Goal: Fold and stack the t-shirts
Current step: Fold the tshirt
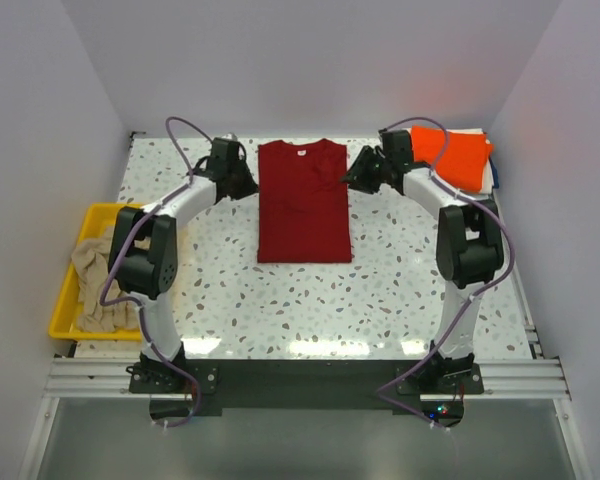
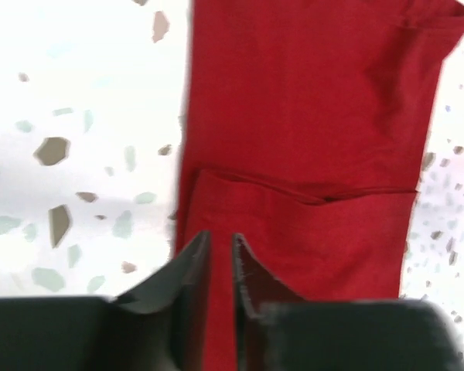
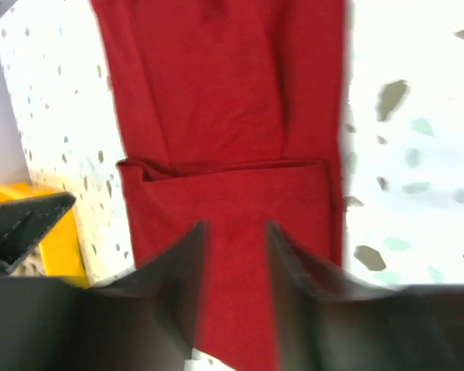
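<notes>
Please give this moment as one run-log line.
red t-shirt: flat, sides folded in | left tool: nearly shut, at collar end | right tool: open, same end | orange t-shirt: far right | beige t-shirt: in yellow tray

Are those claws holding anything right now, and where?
Nothing: the left gripper is nearly shut and the right gripper open, both over the red t-shirt, lying flat.

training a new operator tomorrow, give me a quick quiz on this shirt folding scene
1. True or false: the dark red t-shirt lies on the table, outside the yellow tray.
2. Where is the orange t-shirt? A: far right corner. B: in the tray. C: on the red one.
3. What lies in the tray?
Key: 1 true; 2 A; 3 the beige t-shirt.
</notes>
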